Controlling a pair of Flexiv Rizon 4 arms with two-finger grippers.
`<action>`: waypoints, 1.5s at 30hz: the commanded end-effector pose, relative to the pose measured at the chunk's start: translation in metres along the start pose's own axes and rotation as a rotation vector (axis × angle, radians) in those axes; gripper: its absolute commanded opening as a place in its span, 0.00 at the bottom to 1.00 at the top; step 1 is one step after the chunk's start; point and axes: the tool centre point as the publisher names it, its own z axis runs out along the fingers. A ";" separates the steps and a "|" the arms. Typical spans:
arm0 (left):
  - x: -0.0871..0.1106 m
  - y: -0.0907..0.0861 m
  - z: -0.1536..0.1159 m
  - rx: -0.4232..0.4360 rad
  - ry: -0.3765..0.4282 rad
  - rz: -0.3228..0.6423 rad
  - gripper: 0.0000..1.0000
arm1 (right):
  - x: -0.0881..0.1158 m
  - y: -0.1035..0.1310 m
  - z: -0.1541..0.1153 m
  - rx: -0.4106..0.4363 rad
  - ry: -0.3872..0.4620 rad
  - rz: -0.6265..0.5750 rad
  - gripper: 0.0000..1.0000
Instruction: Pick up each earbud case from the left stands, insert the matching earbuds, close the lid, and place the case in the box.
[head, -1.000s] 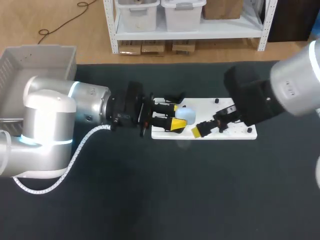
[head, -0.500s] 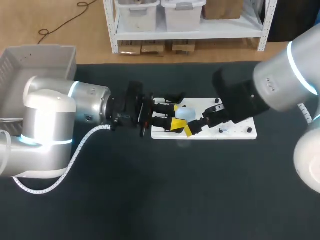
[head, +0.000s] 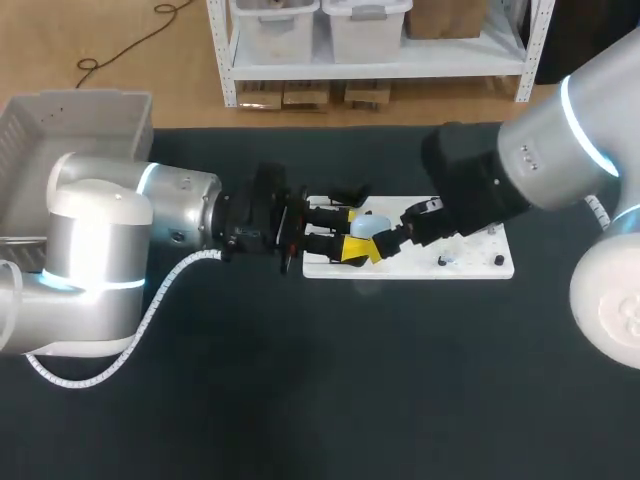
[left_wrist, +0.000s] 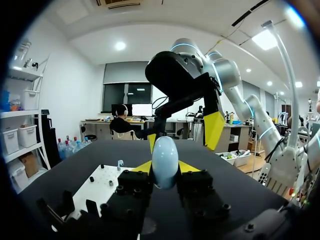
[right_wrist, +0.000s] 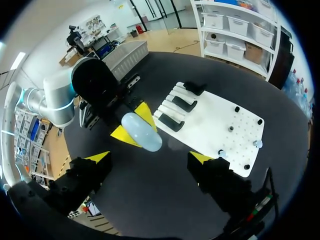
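The left gripper (head: 349, 232) was closed on the pale blue case (head: 371, 227), its 2 yellow tips pressing the case from either side and holding it up above the left end of the white board (head: 478, 243). The case's lid looked shut, though the seam was too small to make out. The right gripper (right_wrist: 149, 158) had its fingers spread wide with nothing between them, and it hung just beside the case on the far side from the left arm. On the board behind, the black stands (right_wrist: 178, 105) sat at the end nearer the left arm, and a small pale earbud (right_wrist: 221, 152) stood among black pegs at the other end. The grey box (head: 30, 150) was well apart, at the table's far left corner. The step in hand appeared to be the handling of the picked-up case between the 2 arms. Next, the right fingers would probably need to line up on the lid and open it, so that the earbud could go in.
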 end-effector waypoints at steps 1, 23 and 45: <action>0.001 0.000 0.001 -0.002 -0.001 0.001 0.00 | -0.002 -0.004 0.000 0.007 -0.001 0.005 1.00; 0.001 0.000 0.001 -0.002 -0.001 0.001 0.00 | -0.008 -0.014 0.003 0.023 -0.007 0.026 1.00; 0.001 0.000 0.001 -0.002 -0.001 0.001 0.00 | -0.013 -0.021 0.004 0.040 -0.005 0.038 1.00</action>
